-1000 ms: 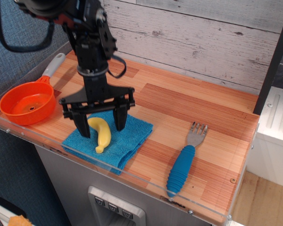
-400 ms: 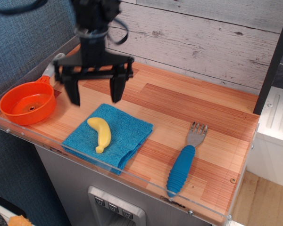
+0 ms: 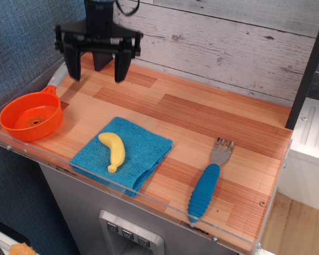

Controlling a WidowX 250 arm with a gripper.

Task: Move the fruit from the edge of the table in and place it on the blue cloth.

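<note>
Since the gripper (image 3: 97, 59) was down over the blue cloth (image 3: 123, 154) one sec ago, with its fingers on both sides of the fruit (image 3: 113, 151), we see now a big change: it has gone up and back, approx. to the rear-left part of the table (image 3: 212, 119), near the wall. Its two black fingers (image 3: 71, 59) are spread wide and hold nothing. Between them we see the wood, a dark block and part of the wall.

The fruit did not move w/ the gripper. It lies on the blue cloth, a bit left of the cloth's middle, in the same pose as in the earlier views: thick end toward the back, thin tip toward the front rim. It touches only the cloth, and all of it is inside the cloth's border. The cloth itself sits near the front edge, flat, w/o new folds as far as we can tell.

For the task, we judge this means the placing is done, i.e. the fruit is released and stays stable, and the arm is only retreating. Nothing more seems needed, except maybe to move the arm fully away.

Other things are untouched: the orange pan (image 3: 30, 117) at the left, well apart from the fruit, and the fork (image 3: 208, 180) w/ blue handle at the right.
</note>
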